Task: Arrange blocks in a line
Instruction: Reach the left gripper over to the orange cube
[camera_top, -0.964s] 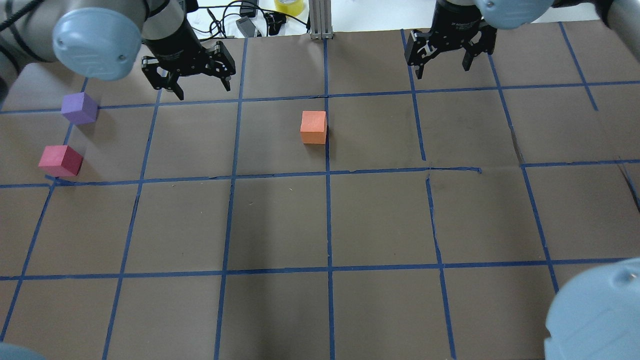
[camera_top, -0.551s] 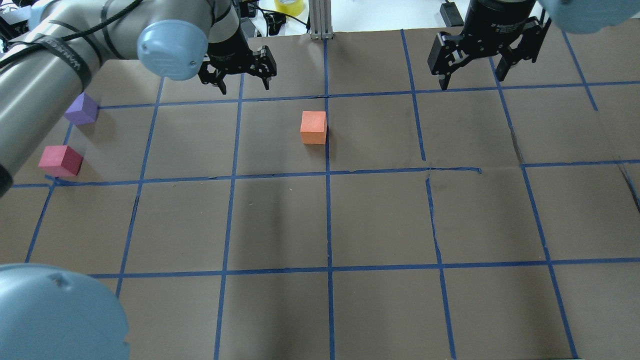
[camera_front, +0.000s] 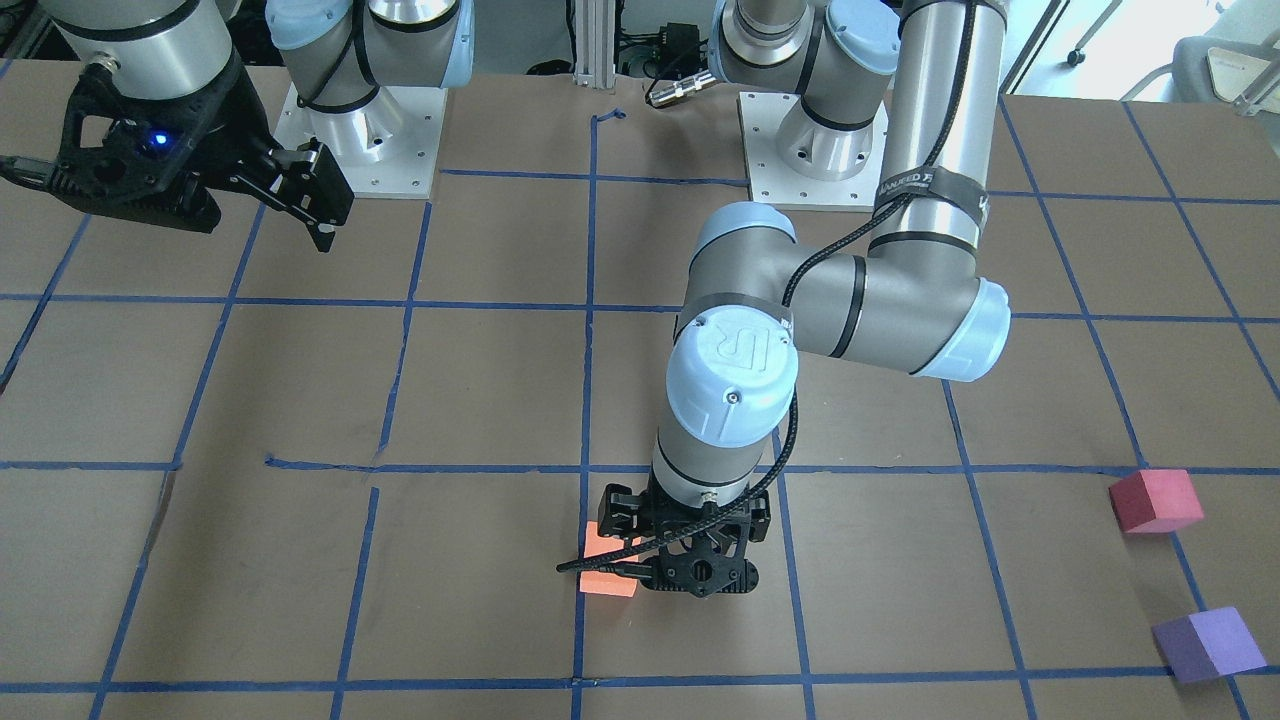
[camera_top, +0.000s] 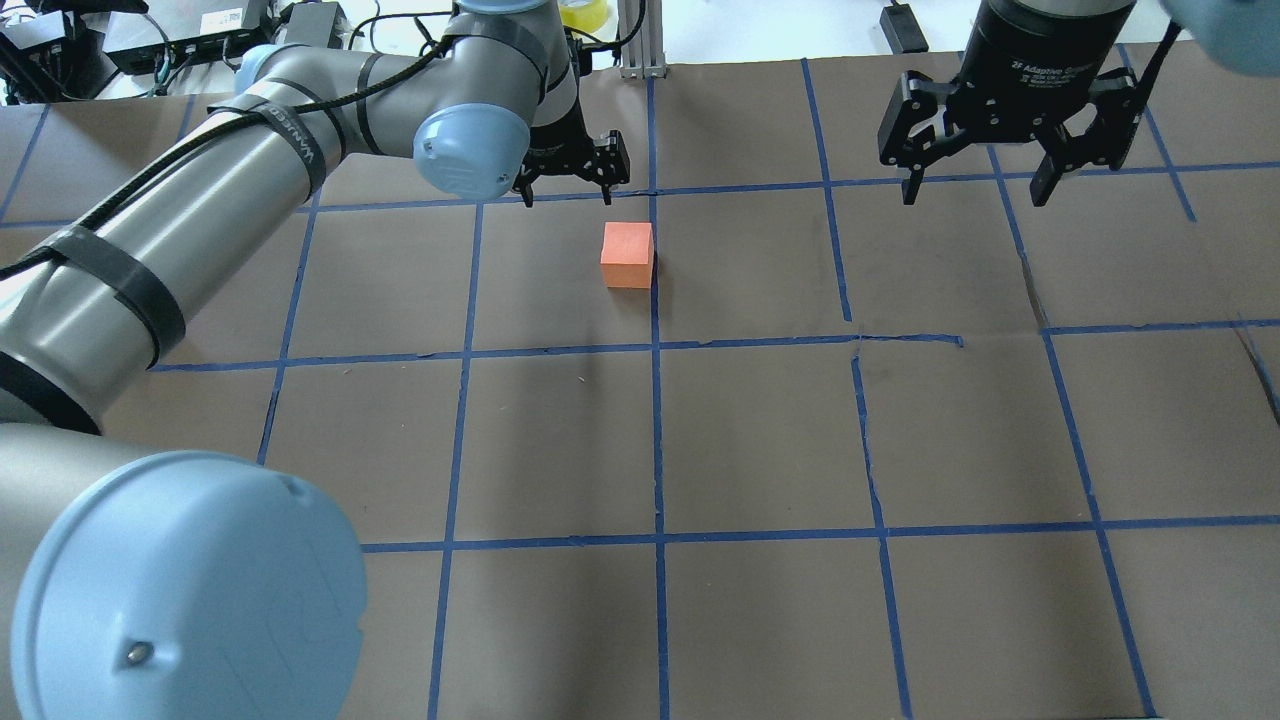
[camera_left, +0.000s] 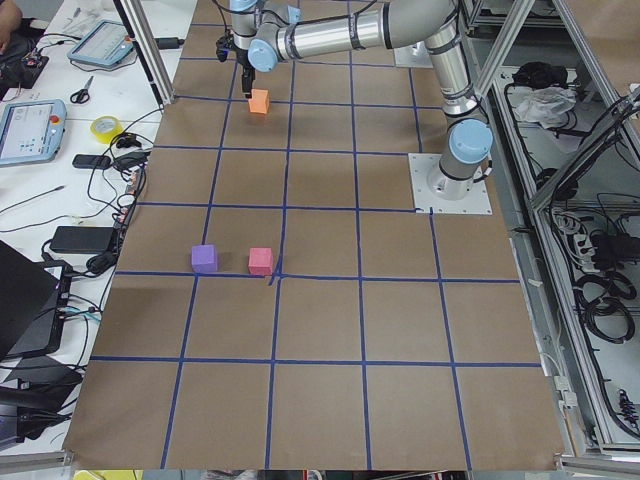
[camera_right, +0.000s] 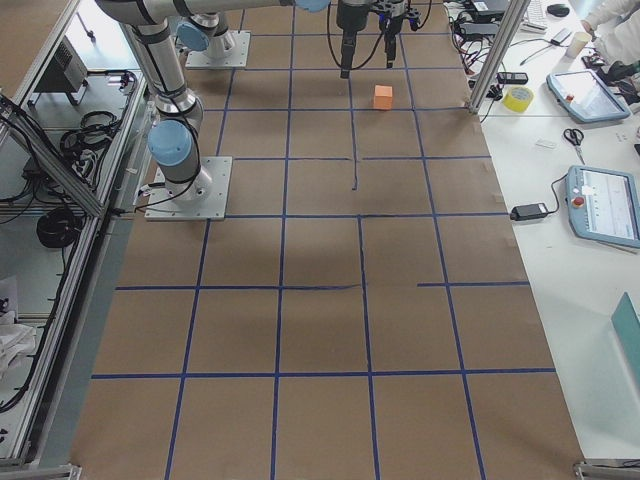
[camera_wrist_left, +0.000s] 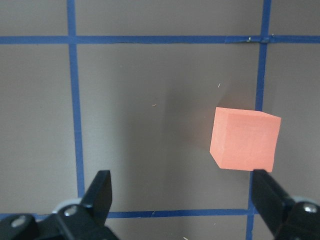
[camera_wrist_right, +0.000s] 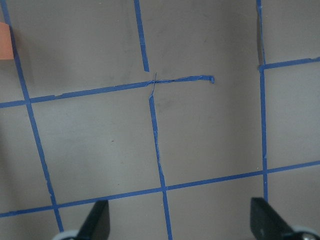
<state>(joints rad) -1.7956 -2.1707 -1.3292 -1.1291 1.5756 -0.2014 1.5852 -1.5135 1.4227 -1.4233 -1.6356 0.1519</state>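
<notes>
The orange block (camera_top: 627, 254) sits near the table's middle, beside a blue tape line. My left gripper (camera_top: 567, 195) is open and empty, hovering just beyond the block and slightly to its left. In the left wrist view the orange block (camera_wrist_left: 245, 140) lies close to the right finger (camera_wrist_left: 267, 192). The reddish-pink block (camera_front: 1155, 500) and the purple block (camera_front: 1205, 645) sit side by side, apart, far off on my left side. My left arm hides them in the overhead view. My right gripper (camera_top: 975, 190) is open and empty over the far right of the table.
Brown paper with a blue tape grid (camera_top: 657, 345) covers the table. An aluminium post (camera_top: 640, 40) and a yellow tape roll (camera_top: 583, 12) stand past the far edge. Cables and tablets (camera_left: 30, 130) lie beyond that edge.
My left arm has swung right from beside the purple block to the orange block, and now covers the purple and pink blocks overhead. My right gripper has shifted a little right. The blocks have not moved.
</notes>
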